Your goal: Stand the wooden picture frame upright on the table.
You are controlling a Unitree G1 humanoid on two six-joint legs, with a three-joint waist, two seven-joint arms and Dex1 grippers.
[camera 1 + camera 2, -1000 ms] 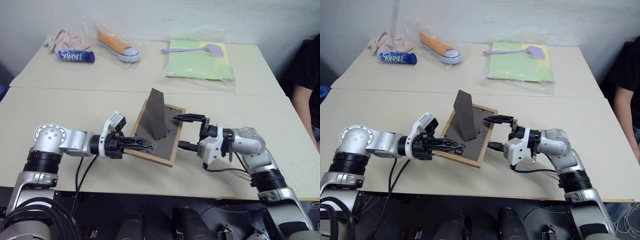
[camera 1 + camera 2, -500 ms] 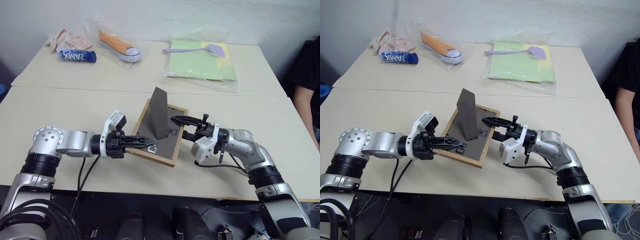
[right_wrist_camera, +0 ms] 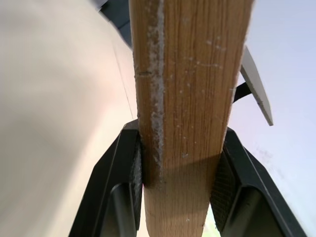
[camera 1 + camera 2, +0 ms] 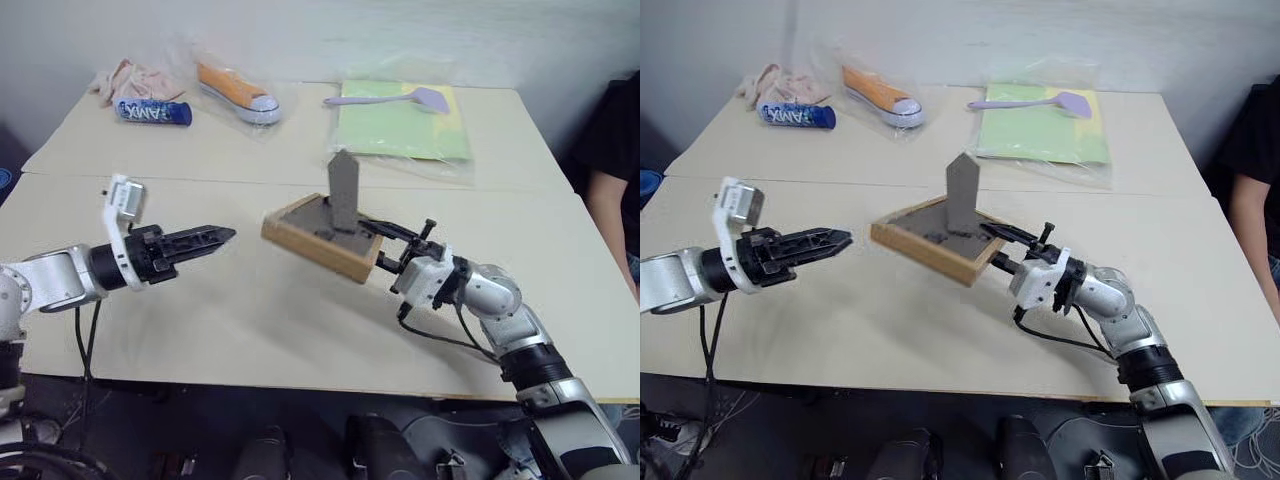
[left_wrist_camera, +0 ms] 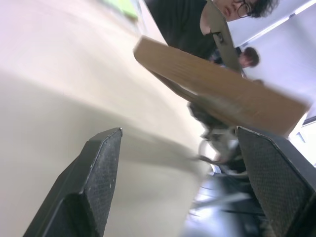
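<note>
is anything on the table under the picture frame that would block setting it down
Nothing visible does. The right gripper holds the picture frame by its edge above a bare stretch of table. The left gripper is open and off to the side, apart from it.

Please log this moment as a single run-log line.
wooden picture frame: back up, stand out, lifted off table | right gripper: clamped on frame's edge | left gripper: open, clear of frame | step: not yet upright

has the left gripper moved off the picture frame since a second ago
Yes. The left gripper has let go of the wooden picture frame and pulled away to the left along the table; the right gripper now holds the frame alone.
</note>
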